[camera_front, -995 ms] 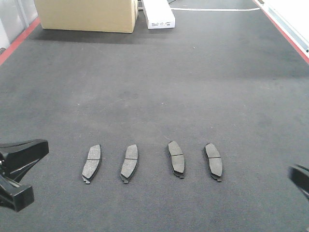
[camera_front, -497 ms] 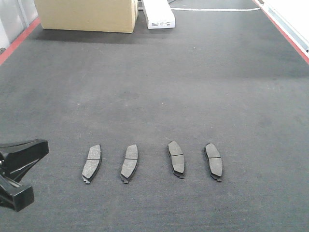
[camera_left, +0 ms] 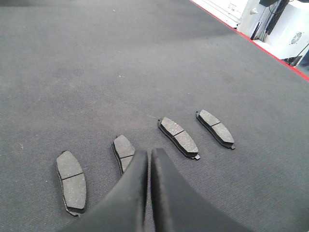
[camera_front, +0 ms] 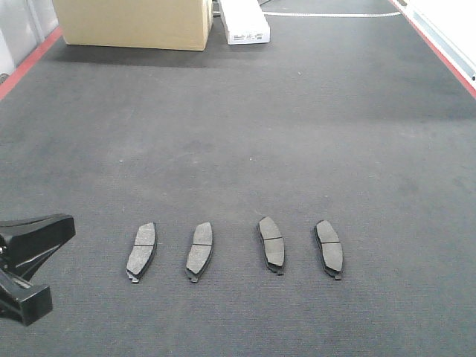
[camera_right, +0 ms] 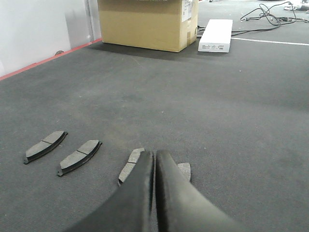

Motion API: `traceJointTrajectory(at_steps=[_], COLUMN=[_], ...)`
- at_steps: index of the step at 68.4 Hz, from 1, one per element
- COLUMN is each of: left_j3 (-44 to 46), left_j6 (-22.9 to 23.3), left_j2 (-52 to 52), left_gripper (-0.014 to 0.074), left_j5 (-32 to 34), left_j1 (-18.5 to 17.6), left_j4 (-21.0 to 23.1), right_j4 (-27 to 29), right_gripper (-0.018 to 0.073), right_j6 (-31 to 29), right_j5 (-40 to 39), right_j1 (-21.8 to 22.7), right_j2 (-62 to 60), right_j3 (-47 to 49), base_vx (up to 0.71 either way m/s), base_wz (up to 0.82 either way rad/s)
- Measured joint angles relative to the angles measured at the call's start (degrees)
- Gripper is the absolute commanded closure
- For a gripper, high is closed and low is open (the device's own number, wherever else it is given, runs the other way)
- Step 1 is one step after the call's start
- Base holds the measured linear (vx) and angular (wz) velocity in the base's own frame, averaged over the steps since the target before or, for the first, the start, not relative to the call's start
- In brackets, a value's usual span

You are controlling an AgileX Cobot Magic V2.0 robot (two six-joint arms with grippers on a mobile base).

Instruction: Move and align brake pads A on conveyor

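Several dark grey brake pads lie in a row on the charcoal conveyor (camera_front: 245,141): the leftmost pad (camera_front: 141,251), a second pad (camera_front: 199,251), a third pad (camera_front: 271,244) and the rightmost pad (camera_front: 329,248). My left gripper (camera_left: 149,153) is shut and empty, held high to the left of the pads and hiding part of the second pad (camera_left: 123,146) in its wrist view. Its black arm part (camera_front: 33,238) shows at the front view's lower left. My right gripper (camera_right: 154,153) is shut and empty too, covering parts of two pads (camera_right: 131,162) (camera_right: 185,170). It is out of the front view.
A cardboard box (camera_front: 134,22) and a white carton (camera_front: 244,22) stand at the belt's far end, with a white cable (camera_front: 327,14) beside them. Red strips run along the left edge (camera_front: 22,71) and right edge (camera_front: 439,48).
A black tip of the right arm at the front view's right edge has withdrawn out of frame. The pads and the left arm have not moved.
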State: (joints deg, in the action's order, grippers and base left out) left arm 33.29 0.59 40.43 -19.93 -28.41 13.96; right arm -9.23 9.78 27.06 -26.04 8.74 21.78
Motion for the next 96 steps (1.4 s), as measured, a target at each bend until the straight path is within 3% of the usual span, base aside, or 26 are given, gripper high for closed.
traceJointTrajectory(at_steps=[70,83,90,96], left_j3=[0.0,-0.2,-2.33,-6.69], left_j6=[-0.03,-0.07,-0.07,-0.07], left_j2=[0.0,-3.44,-9.56,-15.57], left_gripper=[0.0603,0.0603,0.0603,0.0603], left_j5=[0.0,0.0,1.28,3.9], left_j1=[0.0,0.0,2.01,6.59], left_j4=[-0.8,-5.63,-7.62,-8.01], right_j4=[0.0,0.0,0.0,0.0], right_gripper=[0.0568,0.0568,0.0568,0.0568], right_j6=[0.0,0.0,0.0,0.0], right_j5=[0.04,0.04,0.04,0.04], right_j1=[0.0,0.0,0.0,0.0], right_j2=[0.0,0.0,0.0,0.0], right_j3=[0.0,0.0,0.0,0.0], base_vx=[0.0,0.0,0.0,0.0], base_wz=[0.0,0.0,0.0,0.0])
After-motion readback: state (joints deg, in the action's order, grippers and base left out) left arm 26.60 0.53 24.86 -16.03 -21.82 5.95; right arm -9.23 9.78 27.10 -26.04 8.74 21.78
